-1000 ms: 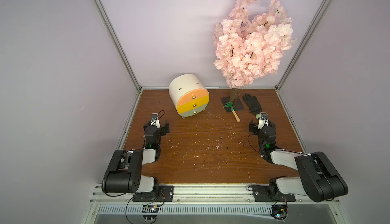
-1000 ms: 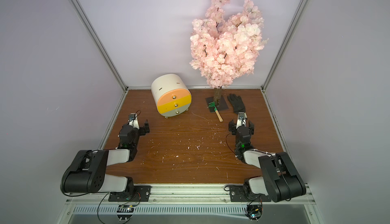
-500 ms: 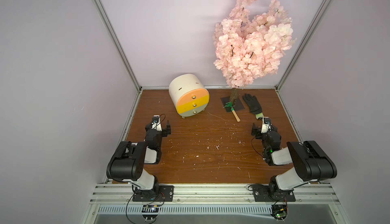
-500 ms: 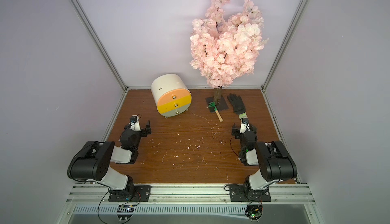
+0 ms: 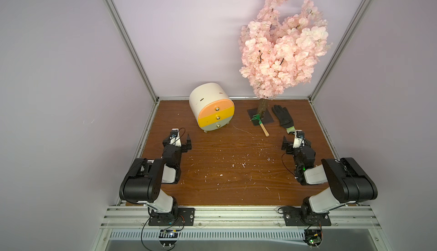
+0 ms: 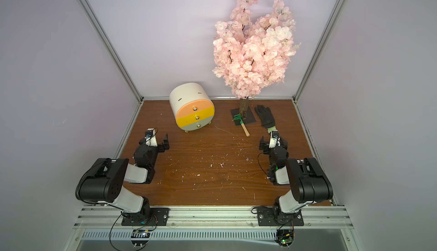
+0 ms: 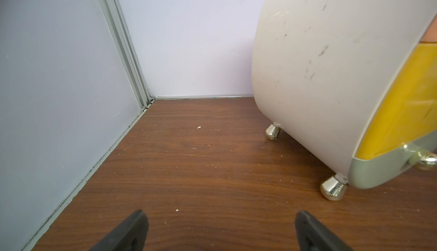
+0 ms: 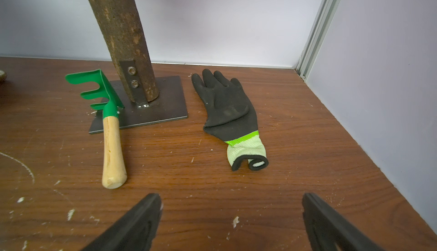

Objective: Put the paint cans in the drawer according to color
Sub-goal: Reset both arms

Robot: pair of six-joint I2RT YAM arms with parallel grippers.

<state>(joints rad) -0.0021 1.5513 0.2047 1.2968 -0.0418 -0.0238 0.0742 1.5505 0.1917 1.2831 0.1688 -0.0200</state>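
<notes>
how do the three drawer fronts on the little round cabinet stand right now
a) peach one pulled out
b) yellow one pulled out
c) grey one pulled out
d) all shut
D: in a top view the drawer shows its peach, yellow and grey fronts flush with one another, with none pulled out.

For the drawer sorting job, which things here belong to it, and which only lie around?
Belong: the drawer cabinet, its three fronts shut. No paint cans are visible.
Lying around: blossom tree, small green rake, black glove.
</notes>
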